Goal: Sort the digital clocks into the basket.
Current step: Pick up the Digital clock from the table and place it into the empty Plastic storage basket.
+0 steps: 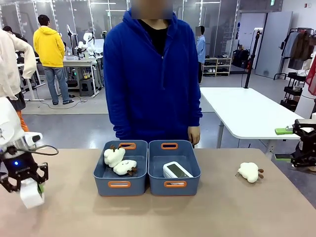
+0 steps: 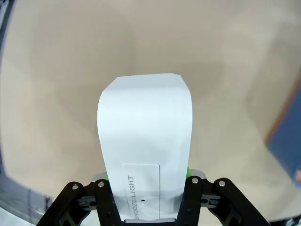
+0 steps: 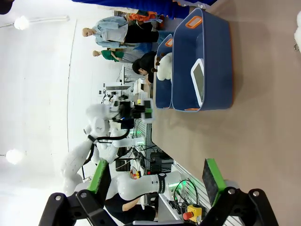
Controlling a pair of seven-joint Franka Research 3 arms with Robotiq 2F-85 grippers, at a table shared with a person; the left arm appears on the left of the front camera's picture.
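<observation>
**Left wrist view: clock clamped, basket not yet reached**

Nearest to us, the left gripper is closed on one end of a digital clock, with its green pads against the clock's two sides. The clock's white back, marked SNOOZE/LIGHT, juts out over bare table.

From the front, we see this clock at the table's near left, well apart from the bins. Mid-table, the right-hand basket already holds the second clock. The twin bin touching it holds two plush toys.

We judge the step to be carry-and-drop. The arm should lift clear of the rims, cross the twin bin and centre over the right-hand basket. It should lower before releasing and miss the clock already inside.

The right gripper is spread wide and empty at the right edge. A loose plush toy lies near it. Beyond, a person stands.
</observation>
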